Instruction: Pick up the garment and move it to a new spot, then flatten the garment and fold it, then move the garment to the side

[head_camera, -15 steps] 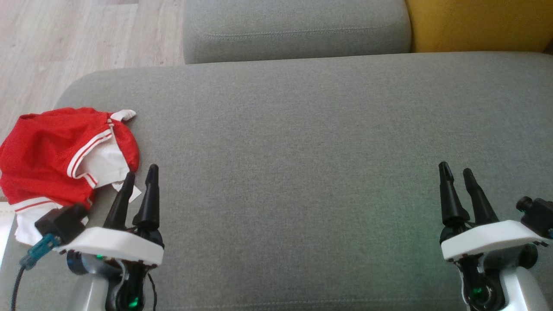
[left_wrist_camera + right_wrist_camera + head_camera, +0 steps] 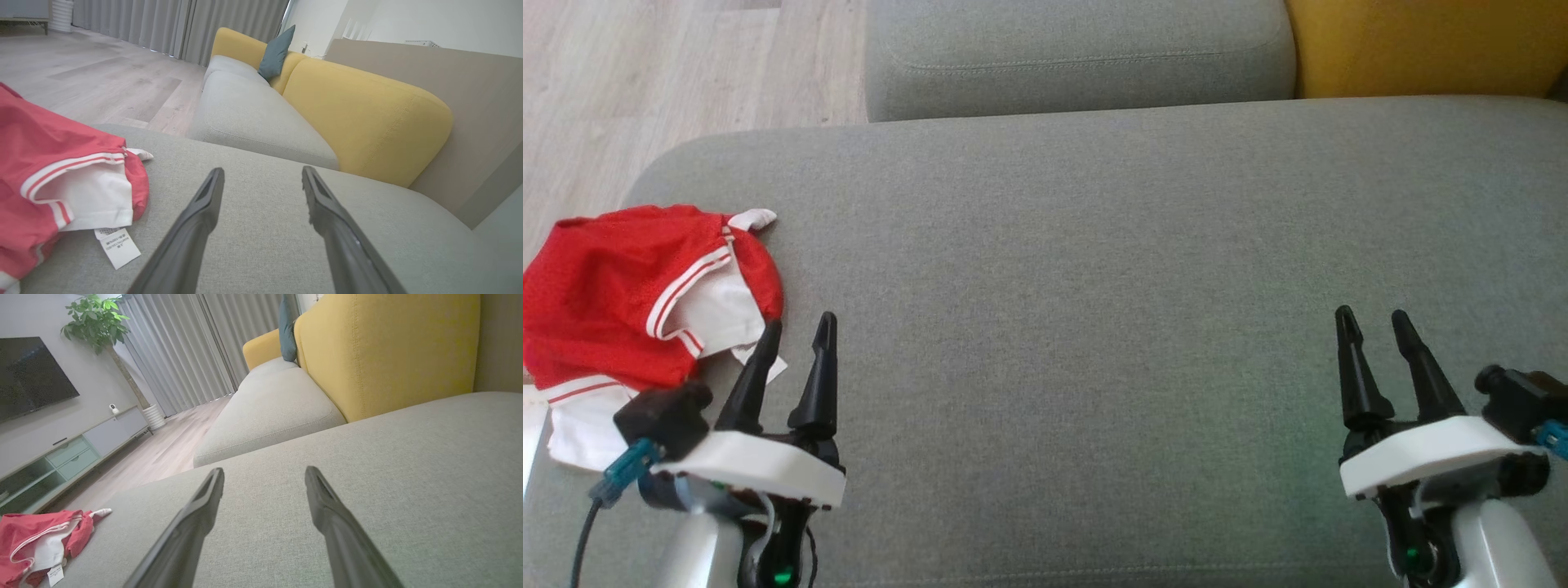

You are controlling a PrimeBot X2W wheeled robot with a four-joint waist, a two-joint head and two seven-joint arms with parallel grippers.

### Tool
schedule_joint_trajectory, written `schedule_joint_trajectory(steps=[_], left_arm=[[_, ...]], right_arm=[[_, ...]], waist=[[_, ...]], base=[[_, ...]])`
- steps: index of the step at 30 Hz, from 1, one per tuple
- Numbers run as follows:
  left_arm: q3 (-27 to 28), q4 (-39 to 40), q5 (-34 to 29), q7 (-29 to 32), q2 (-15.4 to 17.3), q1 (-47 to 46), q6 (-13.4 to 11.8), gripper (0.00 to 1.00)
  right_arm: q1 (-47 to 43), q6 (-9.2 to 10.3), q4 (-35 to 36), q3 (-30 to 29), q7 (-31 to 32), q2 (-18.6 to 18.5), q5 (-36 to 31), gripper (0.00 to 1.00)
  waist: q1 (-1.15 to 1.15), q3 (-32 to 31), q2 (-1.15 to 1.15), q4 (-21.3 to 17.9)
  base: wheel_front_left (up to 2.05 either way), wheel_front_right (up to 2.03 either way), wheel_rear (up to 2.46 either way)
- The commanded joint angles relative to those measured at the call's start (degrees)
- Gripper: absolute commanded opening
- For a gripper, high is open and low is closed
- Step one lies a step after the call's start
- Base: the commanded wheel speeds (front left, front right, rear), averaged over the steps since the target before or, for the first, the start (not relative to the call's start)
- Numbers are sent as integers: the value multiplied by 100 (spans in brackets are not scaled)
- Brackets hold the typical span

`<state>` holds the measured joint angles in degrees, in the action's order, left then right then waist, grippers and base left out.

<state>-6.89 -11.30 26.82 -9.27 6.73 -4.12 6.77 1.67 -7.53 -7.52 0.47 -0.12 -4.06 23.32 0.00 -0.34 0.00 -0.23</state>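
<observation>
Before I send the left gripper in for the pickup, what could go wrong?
1. The red and white garment lies crumpled at the grey cushion's left edge; a nudge might push it off.
2. Its care label sticks out nearest the open left gripper, so it may pinch only that or a single layer.

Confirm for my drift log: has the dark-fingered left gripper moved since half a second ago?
Yes: left gripper shifted slightly right, away from the red mesh garment.

A home living room: grey-and-yellow sofa (image 2: 367, 367), wall television (image 2: 28, 375), curtains (image 2: 179, 355), potted plant (image 2: 98, 322), wood floor (image 2: 102, 81).
</observation>
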Motion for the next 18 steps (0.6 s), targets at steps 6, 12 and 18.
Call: schedule_joint_trajectory(steps=[6, 12, 18], left_arm=[[121, 176, -506, -163, 120, -397, -50, 100], [145, 75, -887, -263, 126, -403, -99, 100], [154, 3, -1210, -346, 138, -434, -126, 100]], right_arm=[[181, 3, 312, 153, -128, 31, -562, 100], [157, 4, 367, 154, -176, 59, -985, 100], [131, 4, 418, 157, -209, 84, -1295, 100]], waist=[[0, -1, 0, 3], [0, -1, 0, 11], [0, 2, 0, 20]], base=[[0, 0, 0], [0, 0, 0], [0, 0, 0]])
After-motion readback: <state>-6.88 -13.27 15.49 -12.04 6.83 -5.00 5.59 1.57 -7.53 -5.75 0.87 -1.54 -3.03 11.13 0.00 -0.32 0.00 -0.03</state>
